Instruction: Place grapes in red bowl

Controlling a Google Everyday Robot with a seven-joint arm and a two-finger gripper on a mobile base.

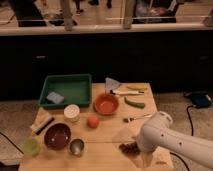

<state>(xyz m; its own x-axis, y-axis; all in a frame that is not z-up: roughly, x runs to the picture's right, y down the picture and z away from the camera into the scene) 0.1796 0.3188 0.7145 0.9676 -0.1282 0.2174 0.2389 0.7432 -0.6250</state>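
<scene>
the end effector (145, 158) is hanging low at the near right edge of the worktop (107, 134), jaws standing apart and gripping nothing. it is sitting just beside the grapes (130, 147), which are lying on the wood to its left, likely being lined up for a grasp. farther back, past the orange fruit (92, 121), the red bowl (106, 104) is sitting empty, well apart from the grapes.

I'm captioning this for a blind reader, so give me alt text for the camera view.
A white robot arm reaches down at the near right of a wooden table, its gripper beside a bunch of dark grapes. Elsewhere on it sit a red bowl, an orange fruit, a maroon bowl and a green tray.
</scene>
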